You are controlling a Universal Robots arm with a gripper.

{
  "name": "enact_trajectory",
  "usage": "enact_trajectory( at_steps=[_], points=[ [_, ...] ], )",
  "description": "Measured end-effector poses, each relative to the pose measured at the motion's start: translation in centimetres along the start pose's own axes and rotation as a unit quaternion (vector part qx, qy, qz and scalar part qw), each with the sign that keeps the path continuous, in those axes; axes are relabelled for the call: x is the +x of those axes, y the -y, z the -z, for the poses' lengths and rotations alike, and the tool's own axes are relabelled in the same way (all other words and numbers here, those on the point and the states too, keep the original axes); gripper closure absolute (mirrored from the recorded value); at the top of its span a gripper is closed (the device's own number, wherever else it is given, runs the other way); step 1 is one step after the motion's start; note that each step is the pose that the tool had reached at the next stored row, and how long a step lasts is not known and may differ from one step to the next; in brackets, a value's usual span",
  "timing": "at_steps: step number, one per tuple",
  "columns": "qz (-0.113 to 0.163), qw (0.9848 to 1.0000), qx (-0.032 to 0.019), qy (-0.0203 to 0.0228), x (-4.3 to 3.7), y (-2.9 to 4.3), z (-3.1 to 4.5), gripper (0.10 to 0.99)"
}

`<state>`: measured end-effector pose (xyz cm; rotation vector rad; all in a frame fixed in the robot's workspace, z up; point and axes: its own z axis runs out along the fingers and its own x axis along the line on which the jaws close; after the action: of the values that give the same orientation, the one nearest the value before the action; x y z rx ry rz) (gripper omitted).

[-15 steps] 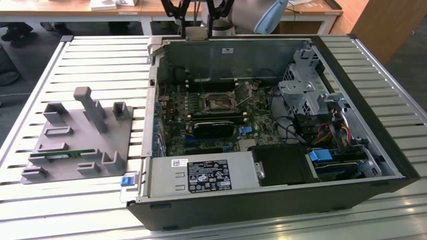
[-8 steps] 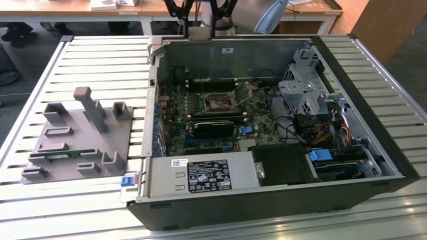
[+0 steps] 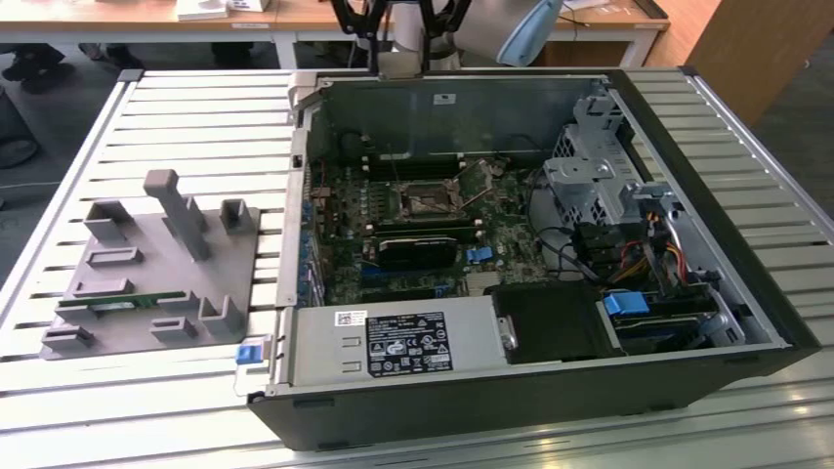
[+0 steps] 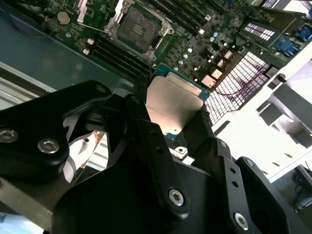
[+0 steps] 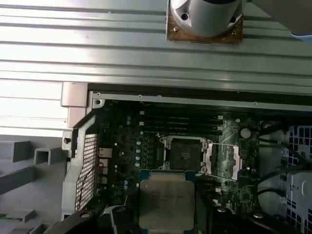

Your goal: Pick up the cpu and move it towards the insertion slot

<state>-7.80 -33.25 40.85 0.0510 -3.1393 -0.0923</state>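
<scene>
So — gripper [image 4: 173,119] clamped on cpu [image 4: 171,105], held above the board, near the open slot [image 5: 184,155] — not touching.

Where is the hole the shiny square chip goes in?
Look inside the open computer case at the green board. Near its middle sits the insertion slot, a dark square in a silvery frame. The memory slots beside it are long and thin, not square.

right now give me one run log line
gripper: shut on cpu | cpu: lifted above motherboard | insertion slot: open, empty

Insertion slot [image 3: 427,199] inside open computer case [image 3: 678,386]
</scene>
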Motion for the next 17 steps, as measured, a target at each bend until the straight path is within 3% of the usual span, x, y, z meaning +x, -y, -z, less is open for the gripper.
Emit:
enact_trajectory(
  at_steps=[4,17],
  points=[
    [0.000,1.0000,0.0001,0.0036,-0.36,-0.33,-0.24,0.541],
    [0.000,1.0000,0.0003,0.0011,-3.47,-1.55,-1.35,0.541]
  ],
)
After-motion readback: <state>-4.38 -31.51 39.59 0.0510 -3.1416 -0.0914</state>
